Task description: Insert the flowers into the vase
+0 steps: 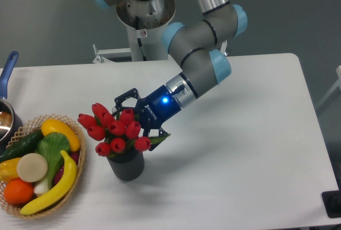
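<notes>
Standing in vase (126,165): flowers (113,130); tool (131,117) spread behind

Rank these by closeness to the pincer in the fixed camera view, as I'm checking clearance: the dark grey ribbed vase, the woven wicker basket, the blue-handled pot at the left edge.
1. Dark grey ribbed vase: just below and left of the pincer.
2. Woven wicker basket: farther left, holding toy produce.
3. Blue-handled pot: farthest, at the table's left edge.

My silver-grey tubular arm (198,54) has pale blue joint caps; its black two-finger gripper (134,115) glows blue, lettering unreadable from here
</notes>
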Motion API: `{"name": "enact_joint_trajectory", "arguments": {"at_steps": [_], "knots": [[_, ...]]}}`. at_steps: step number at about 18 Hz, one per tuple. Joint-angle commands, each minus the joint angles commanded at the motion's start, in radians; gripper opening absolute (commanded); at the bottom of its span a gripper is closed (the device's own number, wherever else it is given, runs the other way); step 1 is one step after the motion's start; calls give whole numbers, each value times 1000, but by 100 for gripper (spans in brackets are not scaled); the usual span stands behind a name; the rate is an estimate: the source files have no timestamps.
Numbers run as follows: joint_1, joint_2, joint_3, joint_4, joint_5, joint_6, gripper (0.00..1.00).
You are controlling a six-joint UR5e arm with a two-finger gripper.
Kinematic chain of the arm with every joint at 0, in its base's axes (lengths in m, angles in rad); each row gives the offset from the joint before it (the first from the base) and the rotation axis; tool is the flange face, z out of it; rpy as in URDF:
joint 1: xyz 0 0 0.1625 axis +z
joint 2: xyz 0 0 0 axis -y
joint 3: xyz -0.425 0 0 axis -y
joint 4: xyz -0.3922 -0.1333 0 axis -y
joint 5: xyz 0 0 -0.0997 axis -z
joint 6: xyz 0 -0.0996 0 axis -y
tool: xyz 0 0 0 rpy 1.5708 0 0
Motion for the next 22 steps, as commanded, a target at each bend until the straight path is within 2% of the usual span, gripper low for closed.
{"name": "enact_joint_trajectory", "arguments": {"at_steps": [4,7,11,14,19,22], "knots": [[0,29,-8,0,100,0,100],[3,51,-20,2,127,2,100],[2,116,-55,5,247,2,100],[2,159,-55,6,331,3,100],[9,195,14,3,556,17,100],[25,225,75,-6,601,14,100]]}}
